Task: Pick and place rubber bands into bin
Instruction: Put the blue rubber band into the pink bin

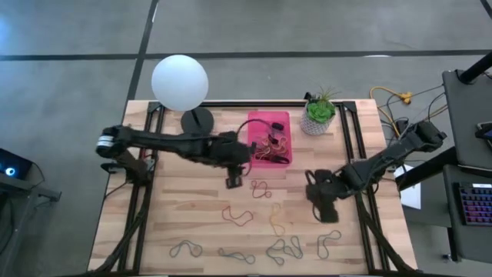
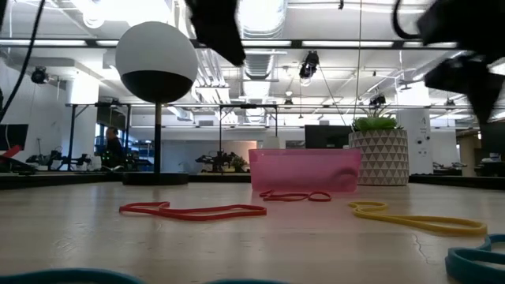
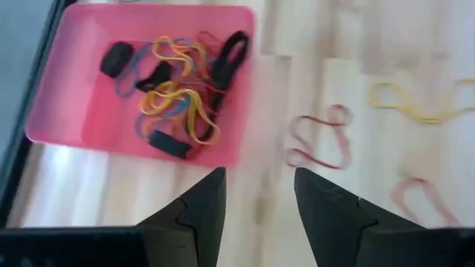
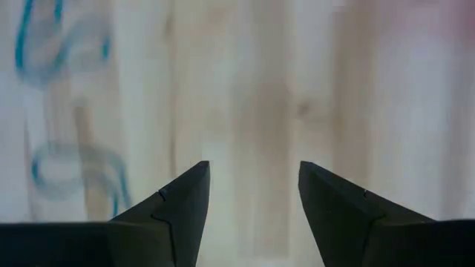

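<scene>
**Both grippers empty above the worktop, bin partly filled**

The pink bin (image 1: 270, 123) sits toward the far edge of the worktop (image 1: 177, 223), between the lamp base (image 1: 197, 120) and the white plant pot (image 1: 317, 121). Inside it lies a tangle of rubber bands (image 3: 178, 93) in yellow, blue, red and black.

The left gripper (image 1: 235, 174) hangs over the worktop just beside the bin's near left corner; in the left wrist view its fingers (image 3: 202, 211) stand moderately apart with nothing between them. The right gripper (image 1: 323, 201) hangs toward the right side of the worktop, its fingers (image 4: 182, 208) likewise spread and empty over bare wood.

More loose bands remain on the worktop: a red one (image 1: 261, 188) just near of the bin, another red one (image 1: 237, 215) and a yellow one (image 1: 278, 221) around the middle, and several grey-green ones (image 1: 283, 248) strung along the near edge. The lamp's white globe (image 1: 180, 82) overhangs the far edge.
</scene>
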`<action>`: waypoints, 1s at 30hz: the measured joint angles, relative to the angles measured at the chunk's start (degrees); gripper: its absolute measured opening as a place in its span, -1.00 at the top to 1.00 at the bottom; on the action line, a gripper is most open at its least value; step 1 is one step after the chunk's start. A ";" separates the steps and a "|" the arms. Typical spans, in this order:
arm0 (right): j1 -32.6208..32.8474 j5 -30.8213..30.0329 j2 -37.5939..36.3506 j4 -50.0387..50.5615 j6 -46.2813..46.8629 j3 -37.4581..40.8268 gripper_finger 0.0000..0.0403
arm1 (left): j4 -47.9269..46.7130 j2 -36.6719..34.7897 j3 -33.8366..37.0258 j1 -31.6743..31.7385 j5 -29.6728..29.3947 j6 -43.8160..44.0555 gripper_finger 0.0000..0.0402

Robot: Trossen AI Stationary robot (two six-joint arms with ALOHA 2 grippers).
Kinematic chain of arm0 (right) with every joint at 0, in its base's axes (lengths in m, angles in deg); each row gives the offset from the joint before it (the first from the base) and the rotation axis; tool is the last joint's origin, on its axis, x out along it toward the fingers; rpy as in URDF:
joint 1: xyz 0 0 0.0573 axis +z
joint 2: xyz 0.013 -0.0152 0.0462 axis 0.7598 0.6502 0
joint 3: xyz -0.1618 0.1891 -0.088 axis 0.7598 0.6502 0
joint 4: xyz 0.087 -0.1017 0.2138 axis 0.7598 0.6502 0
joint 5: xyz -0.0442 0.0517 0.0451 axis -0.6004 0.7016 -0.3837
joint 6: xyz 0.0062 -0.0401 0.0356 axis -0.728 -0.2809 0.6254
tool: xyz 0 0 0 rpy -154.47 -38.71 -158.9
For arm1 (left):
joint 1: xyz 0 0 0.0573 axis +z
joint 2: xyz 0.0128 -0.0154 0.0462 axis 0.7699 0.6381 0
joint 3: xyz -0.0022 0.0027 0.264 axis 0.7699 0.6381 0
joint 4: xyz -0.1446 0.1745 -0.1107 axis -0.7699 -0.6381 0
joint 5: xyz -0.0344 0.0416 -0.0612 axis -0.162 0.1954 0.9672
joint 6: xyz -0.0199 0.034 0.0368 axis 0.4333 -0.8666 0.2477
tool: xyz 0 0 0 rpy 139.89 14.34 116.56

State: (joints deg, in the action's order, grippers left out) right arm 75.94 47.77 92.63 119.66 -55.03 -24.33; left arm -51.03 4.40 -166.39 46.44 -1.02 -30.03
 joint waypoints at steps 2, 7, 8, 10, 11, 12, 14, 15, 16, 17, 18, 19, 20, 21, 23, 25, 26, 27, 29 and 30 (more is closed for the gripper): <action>3.43 2.07 0.09 0.07 -0.32 1.55 0.04 | -0.41 -3.09 2.40 -1.84 0.10 3.77 0.27; 13.06 0.13 0.96 -2.65 10.59 3.31 0.06 | 0.57 -9.14 9.49 -6.25 -0.04 11.71 0.27; 15.12 -0.94 1.30 -3.34 12.48 3.14 0.08 | 0.91 -10.26 10.81 -7.02 -0.09 13.20 0.27; 18.72 -1.99 2.85 -5.29 14.96 2.54 0.12 | 1.69 -12.34 13.85 -8.25 -0.07 16.23 0.27; 20.26 -1.93 3.84 -6.72 15.71 2.20 0.14 | 1.98 -12.95 15.11 -8.72 -0.11 17.67 0.27; 22.05 -1.74 5.07 -7.38 16.29 1.83 0.16 | 2.50 -13.48 16.38 -9.06 -0.11 18.86 0.27; 25.21 -1.83 7.85 -7.73 17.50 0.71 0.17 | 2.95 -14.23 18.73 -9.71 -0.21 20.98 0.27; 26.38 -1.81 9.51 -8.10 18.13 0.14 0.17 | 3.05 -14.51 19.46 -9.89 -0.24 21.67 0.27; 27.55 -1.80 11.11 -8.17 18.81 -0.50 0.16 | 3.37 -14.71 20.08 -10.09 -0.25 22.37 0.27; 28.53 -1.77 12.64 -8.00 19.70 -1.10 0.15 | 3.76 -14.82 20.62 -10.17 -0.23 22.85 0.27; 29.34 -1.84 14.16 -8.04 20.48 -1.85 0.14 | 3.76 -14.87 21.03 -10.20 -0.21 22.91 0.27; 29.82 -1.83 15.69 -8.42 21.24 -2.79 0.12 | 3.67 -14.86 21.36 -10.28 -0.20 22.89 0.27; 30.18 -1.85 17.15 -8.59 21.76 -3.64 0.10 | 3.78 -14.71 21.53 -10.29 -0.21 22.89 0.27; 30.44 -1.89 18.69 -8.47 22.33 -4.44 0.08 | 4.15 -14.49 21.56 -10.29 -0.24 22.89 0.27; 30.65 -1.99 21.66 -8.36 22.84 -5.83 0.04 | 5.05 -14.34 21.56 -10.29 -0.22 22.71 0.27; 30.63 -2.12 24.52 -8.41 23.00 -7.11 0.01 | 5.45 -14.10 21.56 -10.26 -0.26 22.57 0.27; 30.63 -2.13 25.84 -8.39 23.13 -7.70 0.01 | 6.00 -14.02 21.56 -10.27 -0.25 22.47 0.27; 30.63 -2.14 27.11 -8.37 23.30 -8.18 0.00 | 6.38 -13.96 21.57 -10.27 -0.24 22.43 0.27; 30.63 -2.36 29.13 -8.01 24.11 -9.13 0.01 | 6.52 -13.95 21.58 -10.27 -0.25 22.43 0.27; 30.63 -2.35 29.66 -8.15 24.61 -9.41 0.01 | 6.62 -13.95 21.56 -10.27 -0.26 22.43 0.27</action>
State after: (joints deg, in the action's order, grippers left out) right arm 106.57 45.43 122.29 111.51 -30.42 -33.74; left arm -44.41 -9.55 -144.82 36.17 -1.28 -7.61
